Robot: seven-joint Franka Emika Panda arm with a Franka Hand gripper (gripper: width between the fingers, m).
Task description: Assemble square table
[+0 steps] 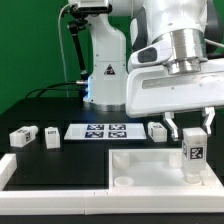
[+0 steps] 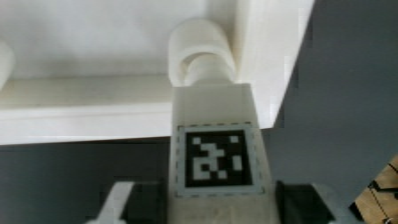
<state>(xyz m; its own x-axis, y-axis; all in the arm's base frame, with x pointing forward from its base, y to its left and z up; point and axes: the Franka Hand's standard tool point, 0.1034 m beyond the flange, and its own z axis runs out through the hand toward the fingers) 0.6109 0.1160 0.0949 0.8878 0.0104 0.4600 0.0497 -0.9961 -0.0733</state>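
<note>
My gripper (image 1: 191, 131) is shut on a white tagged leg block (image 1: 193, 156), which I hold upright over the right side of the square table top (image 1: 140, 165) near the front edge. In the wrist view the leg block (image 2: 219, 140) runs out from between my fingers (image 2: 128, 203), its tag facing the camera. Its far end sits at a rounded socket (image 2: 205, 55) by the raised rim of the top (image 2: 107, 110). Two leg blocks (image 1: 21, 136) (image 1: 52, 136) lie at the exterior view's left, and another leg block (image 1: 158, 131) lies just behind the top.
The marker board (image 1: 102, 130) lies flat between the loose leg blocks. A long white border rail (image 1: 50, 200) runs along the front edge, with a short piece (image 1: 5, 165) at the exterior view's left. The robot's white base (image 1: 105, 70) stands behind.
</note>
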